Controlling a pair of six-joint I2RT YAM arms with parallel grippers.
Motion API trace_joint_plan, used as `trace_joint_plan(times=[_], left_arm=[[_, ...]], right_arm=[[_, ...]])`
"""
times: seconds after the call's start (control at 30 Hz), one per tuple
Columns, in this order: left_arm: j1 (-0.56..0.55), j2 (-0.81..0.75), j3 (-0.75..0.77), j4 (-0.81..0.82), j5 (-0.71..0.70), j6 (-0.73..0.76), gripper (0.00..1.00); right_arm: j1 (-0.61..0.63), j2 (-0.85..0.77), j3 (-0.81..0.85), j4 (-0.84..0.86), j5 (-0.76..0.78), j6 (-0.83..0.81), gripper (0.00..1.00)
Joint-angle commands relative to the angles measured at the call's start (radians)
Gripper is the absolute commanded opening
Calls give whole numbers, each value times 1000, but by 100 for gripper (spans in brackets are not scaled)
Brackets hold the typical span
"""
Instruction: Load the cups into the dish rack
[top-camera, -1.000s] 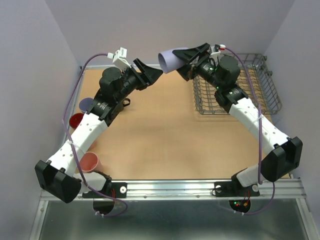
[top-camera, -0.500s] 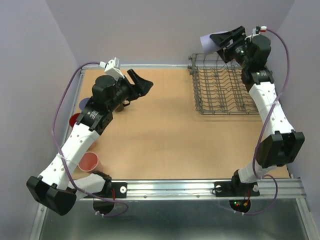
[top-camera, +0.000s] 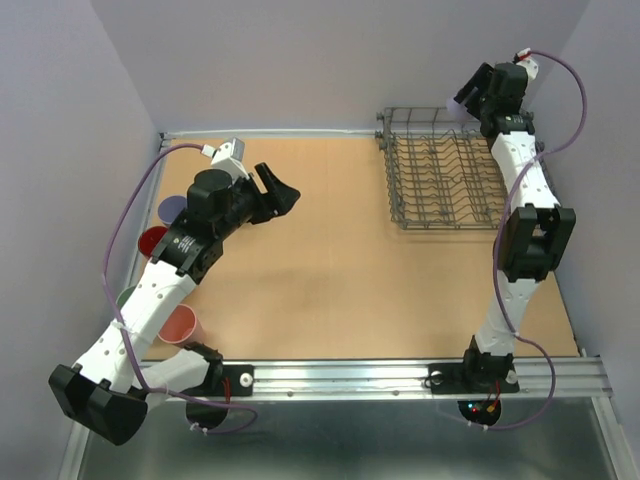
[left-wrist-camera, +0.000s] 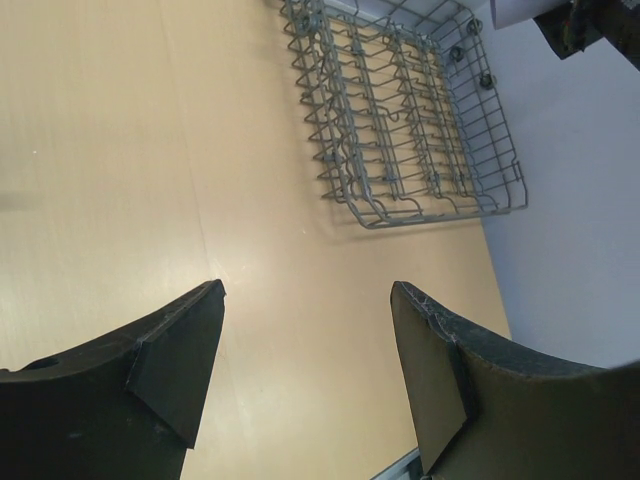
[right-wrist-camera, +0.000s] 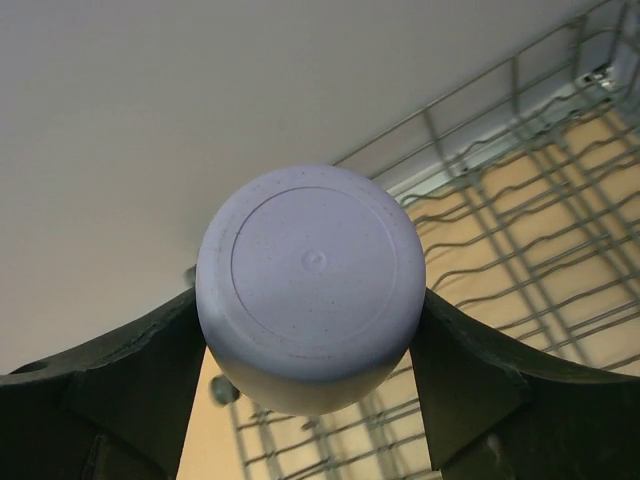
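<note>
My right gripper (top-camera: 472, 93) is raised above the far right corner of the grey wire dish rack (top-camera: 450, 185) and is shut on a lavender cup (right-wrist-camera: 310, 275), whose round base faces the wrist camera. From above only a sliver of this cup (top-camera: 460, 103) shows. My left gripper (top-camera: 285, 193) hovers open over the bare table left of centre, with nothing between its fingers (left-wrist-camera: 170, 360). More cups stand at the left edge: lavender (top-camera: 172, 207), red (top-camera: 153, 240), green (top-camera: 125, 297), pink (top-camera: 180, 325).
Grey walls close the table in at the back and on both sides. A metal rail (top-camera: 400, 375) runs along the near edge by the arm bases. My left arm partly covers the cups at the left edge.
My right arm has swung down and to the right with the lavender cup, from mid-table to above the rack's far right corner. My left gripper drew back to the left.
</note>
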Motion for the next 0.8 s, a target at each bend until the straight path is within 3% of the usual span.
trace_joint_plan(times=[0.0,0.37,0.57,0.77], left_arm=[[1,-27,-24,9,20,24,78],[1,-50,-115,38,0,1,78],[1,-86,-133,4,-8,3,78],[1,-106,-133,-47,-35,-3,78]], right_arm=[[-42,107,139,13,137,-113,0],[-100,553,513,59,294,-167,1],[-119,657,512,192,350,-211,0],[-119,713,514,220,375,-231,0]])
